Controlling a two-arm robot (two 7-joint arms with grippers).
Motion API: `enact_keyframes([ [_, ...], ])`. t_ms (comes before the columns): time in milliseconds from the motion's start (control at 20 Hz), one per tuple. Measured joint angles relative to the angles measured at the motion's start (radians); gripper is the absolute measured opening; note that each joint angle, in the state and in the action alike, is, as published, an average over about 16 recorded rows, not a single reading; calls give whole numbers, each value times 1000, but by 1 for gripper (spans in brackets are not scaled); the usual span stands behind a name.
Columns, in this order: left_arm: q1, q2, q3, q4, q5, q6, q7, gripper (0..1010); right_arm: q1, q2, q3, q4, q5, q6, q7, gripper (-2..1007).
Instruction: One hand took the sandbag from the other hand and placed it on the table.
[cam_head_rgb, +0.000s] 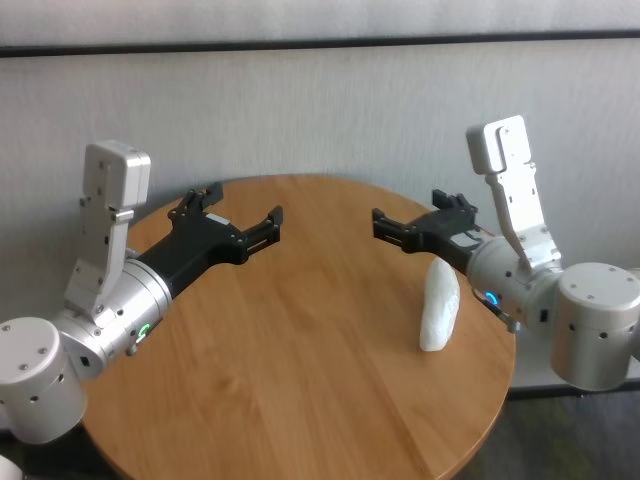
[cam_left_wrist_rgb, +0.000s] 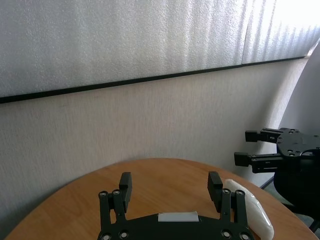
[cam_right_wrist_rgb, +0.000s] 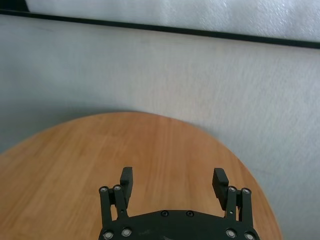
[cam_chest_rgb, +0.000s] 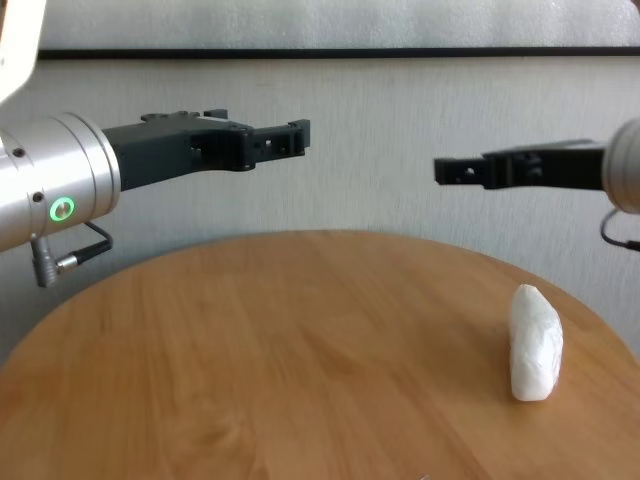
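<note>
Sandbag (cam_head_rgb: 439, 306) on table (cam_head_rgb: 300, 340), unheld

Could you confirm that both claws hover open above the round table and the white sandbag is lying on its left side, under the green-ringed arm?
Not quite: the sandbag lies on the table's right side, below the right claw, as the head view shows. The left claw and right claw do hover open.

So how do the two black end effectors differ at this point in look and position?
The left black two-fingered end effector sits on a silver wrist with a green glowing ring; the right black two-fingered end effector has a blue ring. The right one hangs above the table's right side, near the small white crinkled sandbag lying on the round light-brown wooden table; the left one is over the left side, far from it. Both are open, empty and raised.
</note>
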Motion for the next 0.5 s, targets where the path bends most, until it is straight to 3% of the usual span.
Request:
enact_keyframes([
  [500,0,0,0,0,0,0,0,1001,27,-44,-16,-10,-55,-6,23,1001],
])
